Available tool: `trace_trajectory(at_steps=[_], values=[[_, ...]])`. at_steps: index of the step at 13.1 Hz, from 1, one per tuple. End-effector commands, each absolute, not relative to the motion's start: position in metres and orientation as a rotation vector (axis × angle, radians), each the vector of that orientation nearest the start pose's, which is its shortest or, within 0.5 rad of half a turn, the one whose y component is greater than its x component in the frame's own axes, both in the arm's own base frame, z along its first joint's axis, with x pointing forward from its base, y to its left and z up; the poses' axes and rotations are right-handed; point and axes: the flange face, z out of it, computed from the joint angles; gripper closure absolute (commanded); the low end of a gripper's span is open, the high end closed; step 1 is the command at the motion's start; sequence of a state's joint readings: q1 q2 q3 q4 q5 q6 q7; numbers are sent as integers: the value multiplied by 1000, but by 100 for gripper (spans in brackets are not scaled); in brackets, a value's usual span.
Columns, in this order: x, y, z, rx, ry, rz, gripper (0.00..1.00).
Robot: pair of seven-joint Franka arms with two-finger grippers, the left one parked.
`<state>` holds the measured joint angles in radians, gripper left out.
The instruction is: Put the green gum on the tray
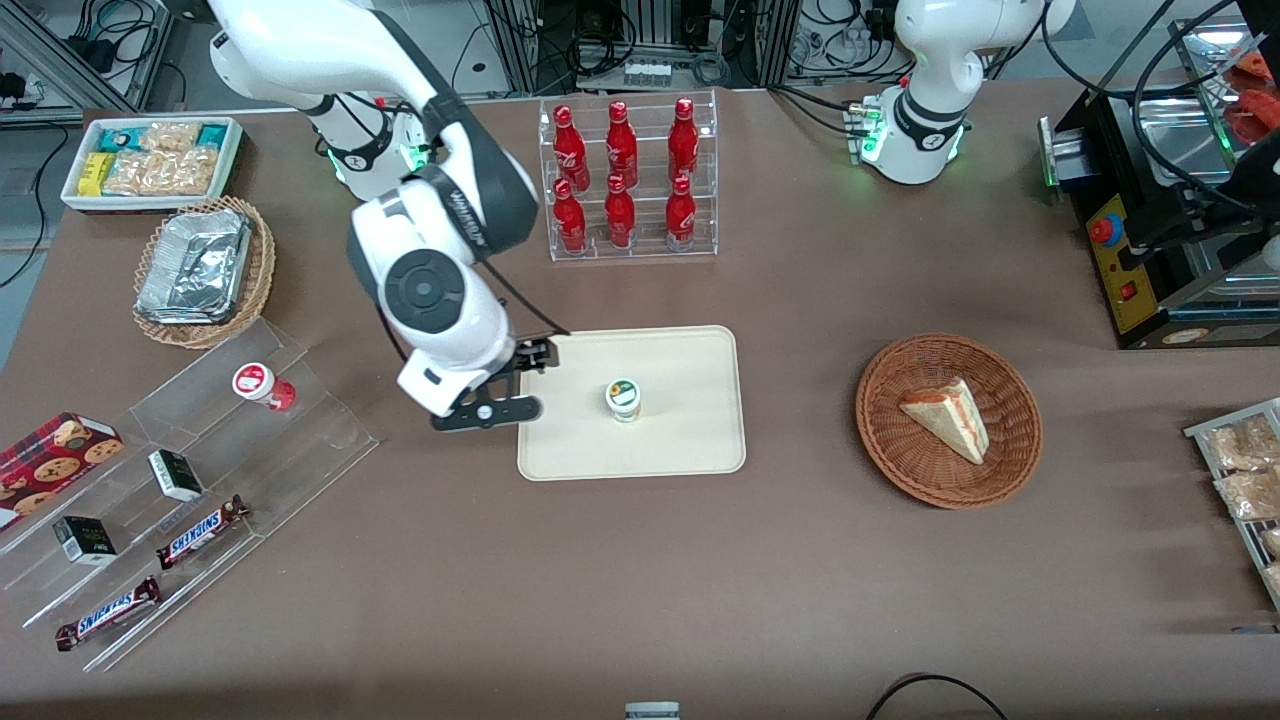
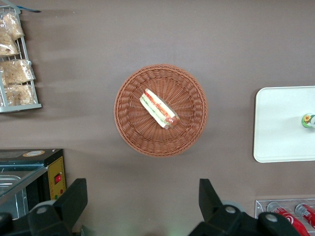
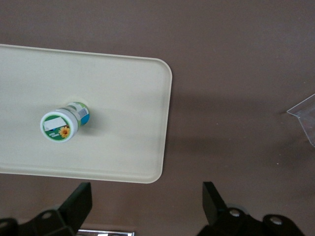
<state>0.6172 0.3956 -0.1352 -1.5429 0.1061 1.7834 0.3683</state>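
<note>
Where tray [image 1: 690, 440] lies: one green gum [image 1: 623, 399]

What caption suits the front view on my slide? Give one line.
Green gum stands upright on the cream tray; the open gripper hangs at the tray's edge.

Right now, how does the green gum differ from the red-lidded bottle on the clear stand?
The green gum has a green-ringed white lid; the red-lidded bottle has a red-and-white lid and red body. The green gum stands on the tray; the red-lidded bottle sits on the clear stand, toward the working arm's end. Both are small and upright. The tool, open, hangs at the tray's edge, apart from both.
</note>
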Motion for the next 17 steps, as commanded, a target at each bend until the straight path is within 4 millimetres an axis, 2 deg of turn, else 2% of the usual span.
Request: trace_trajectory(at_steps=[1,4,5,8,10,12,15,17], values=[[574,270,436,-3117,-192,257,0],[593,193,447,-3099,-132,310,0],[597,176,453,-3085,-122,301,0],[596,119,472,-3060,-13,264,0],[587,82,485,-3055,58,236,0],[582,55,494,-3050,56,190,0],[569,43,519,-3053,-38,139,0],[554,22,535,-3061,-6,145,0]])
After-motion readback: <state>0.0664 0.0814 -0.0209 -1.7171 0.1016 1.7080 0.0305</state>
